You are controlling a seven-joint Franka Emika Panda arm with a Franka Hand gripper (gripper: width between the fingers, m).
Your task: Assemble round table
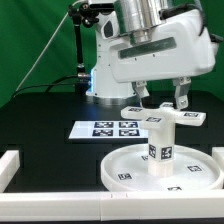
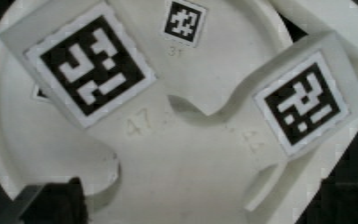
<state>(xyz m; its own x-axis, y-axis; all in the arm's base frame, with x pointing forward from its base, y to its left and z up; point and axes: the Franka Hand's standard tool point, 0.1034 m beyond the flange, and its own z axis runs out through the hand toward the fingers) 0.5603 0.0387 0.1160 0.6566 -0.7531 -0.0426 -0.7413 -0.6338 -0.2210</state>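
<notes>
On the black table (image 1: 40, 120): one rimmed round disc (image 1: 130, 172), its near edge cut off in the exterior view, with one cylinder leg (image 1: 160, 143) upright at its middle, topped by one cross-shaped piece (image 1: 163, 115). One marker board (image 1: 104, 128) lies behind, partly hidden. Gripper (image 1: 162, 98) fingers flank the cross-piece; contact cannot be told, and the wrist view shows tagged arms (image 2: 300, 105), the disc beneath them and dark fingertips.

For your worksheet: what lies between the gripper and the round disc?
In the exterior view, the cross-shaped piece and leg stand between gripper and disc.
</notes>
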